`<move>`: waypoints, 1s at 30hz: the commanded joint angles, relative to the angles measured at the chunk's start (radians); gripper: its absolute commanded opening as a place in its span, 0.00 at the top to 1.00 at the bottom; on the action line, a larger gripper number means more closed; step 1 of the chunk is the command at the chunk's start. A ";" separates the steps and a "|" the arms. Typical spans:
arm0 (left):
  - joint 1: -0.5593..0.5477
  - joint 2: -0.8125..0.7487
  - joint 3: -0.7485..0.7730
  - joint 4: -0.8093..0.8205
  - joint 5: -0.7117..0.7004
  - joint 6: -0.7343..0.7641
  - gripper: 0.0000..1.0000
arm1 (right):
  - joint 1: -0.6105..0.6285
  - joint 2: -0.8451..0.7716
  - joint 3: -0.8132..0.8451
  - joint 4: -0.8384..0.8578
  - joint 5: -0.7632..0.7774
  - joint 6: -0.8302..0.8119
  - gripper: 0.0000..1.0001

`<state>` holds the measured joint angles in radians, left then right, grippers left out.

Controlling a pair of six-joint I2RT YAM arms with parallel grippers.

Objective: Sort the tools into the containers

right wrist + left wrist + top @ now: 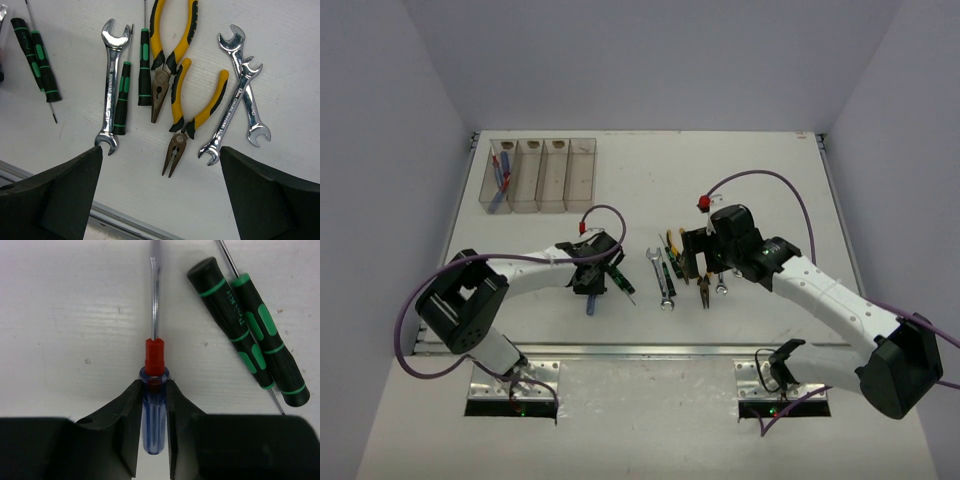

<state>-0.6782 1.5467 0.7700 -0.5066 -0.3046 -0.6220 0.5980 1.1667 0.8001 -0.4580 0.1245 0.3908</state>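
My left gripper (154, 386) is shut on the handle of a blue screwdriver (153, 422) with a red collar, which lies flat on the table; both show in the top view, gripper (592, 281) and screwdriver (592, 305). Two green-black screwdrivers (235, 315) lie just to its right. My right gripper (160, 150) is open and empty, hovering over a row of tools: a silver wrench (111, 85), green-black screwdrivers (121, 100), two yellow-handled pliers (192, 115) and two crossed wrenches (245, 85). The four joined bins (552, 175) stand at the far left; the leftmost holds blue screwdrivers (500, 178).
A metal rail (650, 349) runs along the table's near edge, in front of the tool row. Purple cables loop over both arms. White walls close in the table on the left, right and far sides.
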 commanded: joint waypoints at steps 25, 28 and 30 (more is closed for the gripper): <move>0.821 0.603 1.170 0.079 -0.235 0.527 1.00 | -0.001 0.011 0.003 0.034 -0.032 -0.010 0.01; 0.830 0.621 1.154 0.156 -0.216 0.613 1.00 | -0.002 0.025 0.008 0.033 -0.047 -0.012 0.01; 0.846 0.633 1.160 0.176 -0.182 0.662 1.00 | -0.001 0.036 0.011 0.030 -0.056 -0.013 0.01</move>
<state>0.1719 2.2106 1.8847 -0.4593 -0.5423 -0.1337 0.5980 1.1840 0.7994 -0.4532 0.0870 0.3885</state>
